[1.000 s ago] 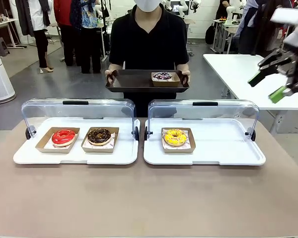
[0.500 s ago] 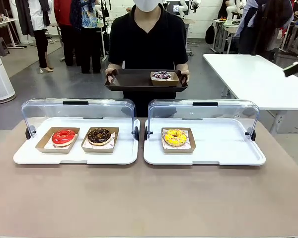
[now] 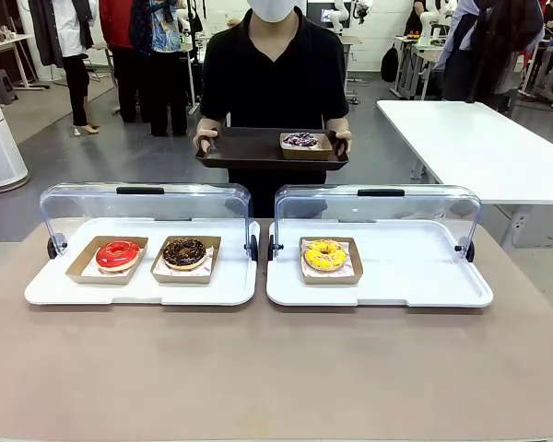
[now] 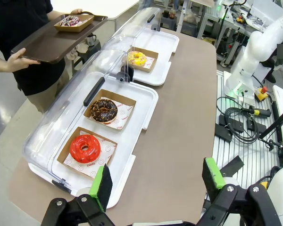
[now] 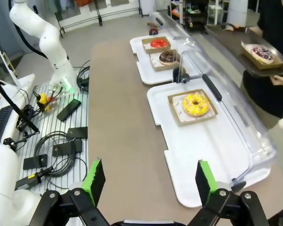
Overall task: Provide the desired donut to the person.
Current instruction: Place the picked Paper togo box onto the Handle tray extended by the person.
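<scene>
The left gripper (image 4: 158, 178) hangs high above the left end of the table (image 4: 179, 108), its green-padded fingers spread wide with nothing between them. The right gripper (image 5: 149, 180) hangs likewise above the table's right end, fingers apart and empty. Below the left gripper lies the left white tray (image 3: 230, 276), its clear lid (image 3: 138, 207) swung up and standing along the far side. On it sit a red donut (image 4: 85, 148) and, just beside it toward the middle of the table, a chocolate donut (image 4: 104, 109), each in its own brown cardboard dish. The right white tray (image 3: 415, 267) lies next to it, lid raised the same way, and holds a yellow donut (image 5: 195, 104) in a cardboard dish near its left half; the rest of that tray is bare. Beyond the table's far edge stands the person (image 3: 275, 69), holding a brown tray (image 3: 249, 149) by both ends. The sprinkled donut (image 3: 301, 140), dark-frosted, rests in a cardboard dish at the end of this brown tray toward the robot's right, well apart from both grippers.
</scene>
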Robot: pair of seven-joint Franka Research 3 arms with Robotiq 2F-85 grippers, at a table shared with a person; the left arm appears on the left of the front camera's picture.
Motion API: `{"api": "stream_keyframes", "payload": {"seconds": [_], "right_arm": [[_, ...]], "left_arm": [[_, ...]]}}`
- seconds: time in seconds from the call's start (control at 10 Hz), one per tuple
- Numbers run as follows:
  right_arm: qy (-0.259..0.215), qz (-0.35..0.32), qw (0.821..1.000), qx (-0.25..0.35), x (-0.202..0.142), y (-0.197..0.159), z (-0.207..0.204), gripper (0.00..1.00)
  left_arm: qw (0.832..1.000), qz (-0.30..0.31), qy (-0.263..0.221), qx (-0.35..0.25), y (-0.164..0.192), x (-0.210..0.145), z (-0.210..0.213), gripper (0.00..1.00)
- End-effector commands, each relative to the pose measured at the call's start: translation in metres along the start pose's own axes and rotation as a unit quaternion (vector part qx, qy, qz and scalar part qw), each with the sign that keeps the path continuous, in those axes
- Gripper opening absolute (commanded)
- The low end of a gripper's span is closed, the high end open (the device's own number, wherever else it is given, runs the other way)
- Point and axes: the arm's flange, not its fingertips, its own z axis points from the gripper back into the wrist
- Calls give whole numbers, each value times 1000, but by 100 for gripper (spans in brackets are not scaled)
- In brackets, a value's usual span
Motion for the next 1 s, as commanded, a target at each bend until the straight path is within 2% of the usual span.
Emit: {"api": "stream_keyframes", "payload": {"seconds": [0.0,0.2,0.3,0.9], "right_arm": [[-24,20,999,13,1,-9,2,100],[-25,60,998,21,19,-9,-5,100],[-12,14,1000,8,-1,-6,-1,100],[-12,14,1000,8,-1,-6,-1,100]], "left_arm": [[1000,-2,-2,-1,-1,2,0,100],[1000,-2,-2,-1,-1,2,0,100],[1000,-2,-2,-1,-1,2,0,100],[1000,-2,-2,-1,-1,2,0,100]]}}
